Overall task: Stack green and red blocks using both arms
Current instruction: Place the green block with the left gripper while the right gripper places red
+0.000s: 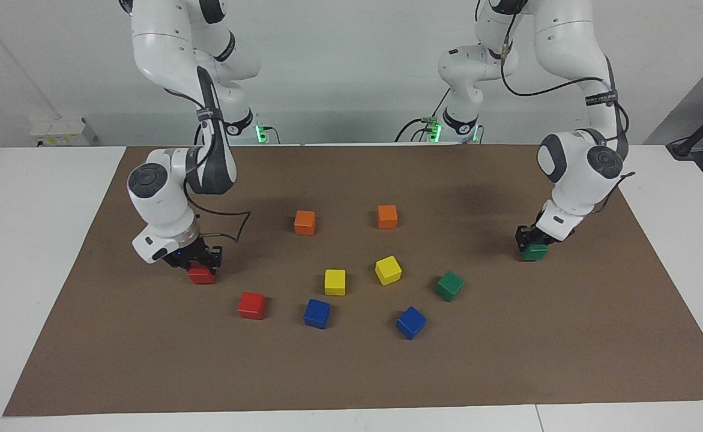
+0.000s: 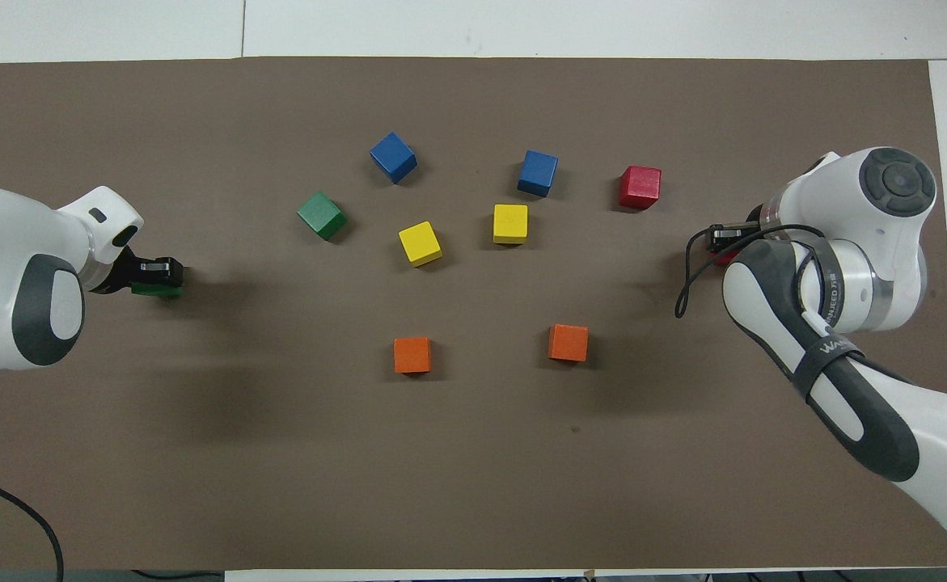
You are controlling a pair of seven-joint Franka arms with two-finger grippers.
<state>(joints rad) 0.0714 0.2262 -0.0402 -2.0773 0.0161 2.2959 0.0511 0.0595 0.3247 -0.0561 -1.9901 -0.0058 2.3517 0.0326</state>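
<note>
My right gripper [image 1: 202, 267] is shut on a red block [image 1: 201, 276], held low over the mat toward the right arm's end. In the overhead view the right gripper [image 2: 722, 245] and its wrist hide most of that block. My left gripper [image 1: 534, 245] is shut on a green block [image 1: 535, 254] low over the mat toward the left arm's end. From overhead the left gripper [image 2: 156, 277] covers part of this block [image 2: 150, 289]. A second red block [image 1: 251, 305] and a second green block [image 1: 449, 285] lie loose on the mat.
Two orange cubes [image 1: 305, 222] [image 1: 387, 216] lie nearer to the robots. Two yellow cubes [image 1: 335, 281] [image 1: 388, 270] sit mid-mat, and two blue cubes [image 1: 317, 313] [image 1: 410, 322] lie farther out. A brown mat [image 1: 351, 372] covers the white table.
</note>
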